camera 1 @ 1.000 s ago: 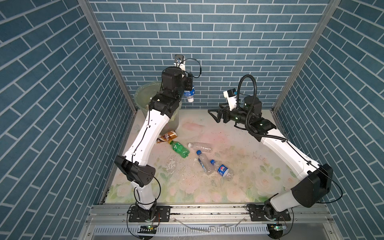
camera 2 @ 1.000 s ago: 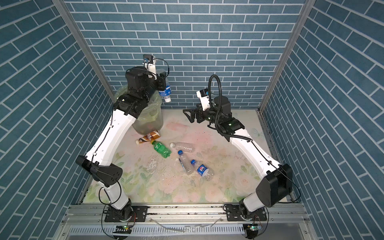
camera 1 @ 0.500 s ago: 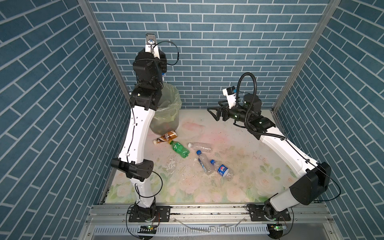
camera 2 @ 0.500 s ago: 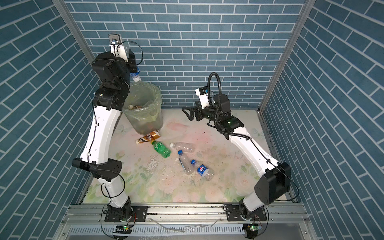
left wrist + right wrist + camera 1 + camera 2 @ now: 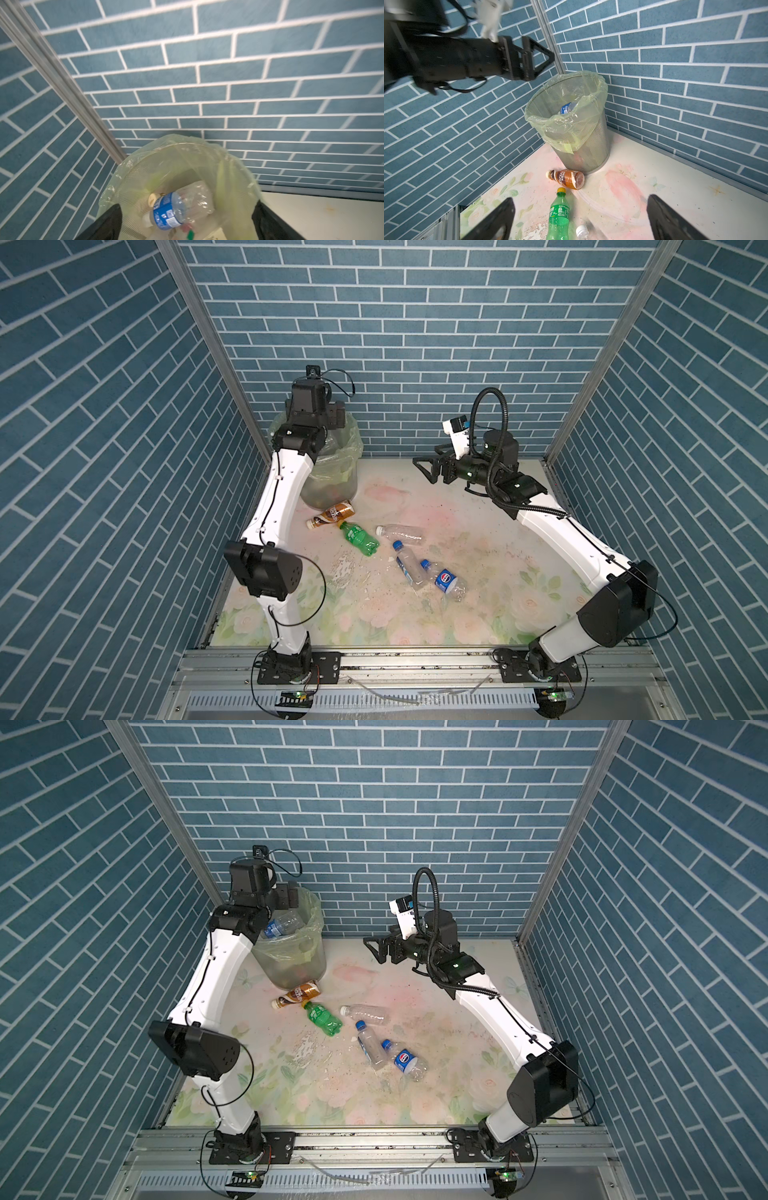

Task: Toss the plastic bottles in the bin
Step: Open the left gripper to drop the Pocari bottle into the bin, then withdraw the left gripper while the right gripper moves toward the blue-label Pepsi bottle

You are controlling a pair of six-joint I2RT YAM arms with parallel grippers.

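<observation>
A: Left gripper (image 5: 185, 207)?
B: Above the bin (image 5: 588, 149), fingers spread wide, nothing between them. A blue-labelled bottle (image 5: 166, 212) lies tilted inside the liner, under the rim.
A: Right gripper (image 5: 580, 199)?
B: Also spread, empty, over the floral table (image 5: 478, 531), well apart from the bin.
A: Bottles outside?
B: Five, all lying down. Nescafé bottle (image 5: 566, 178) just beside the bin's foot, green bottle (image 5: 359, 537) next to it; white-capped clear bottle (image 5: 401, 533), blue-capped bottle (image 5: 409, 566) and Pepsi bottle (image 5: 446, 583) mid-table.

white-shelled arms (image 5: 286, 477), bulky black joints (image 5: 266, 574), thin black cables (image 5: 324, 593), ribbed black hose (image 5: 491, 390), white camera mount (image 5: 457, 441)
</observation>
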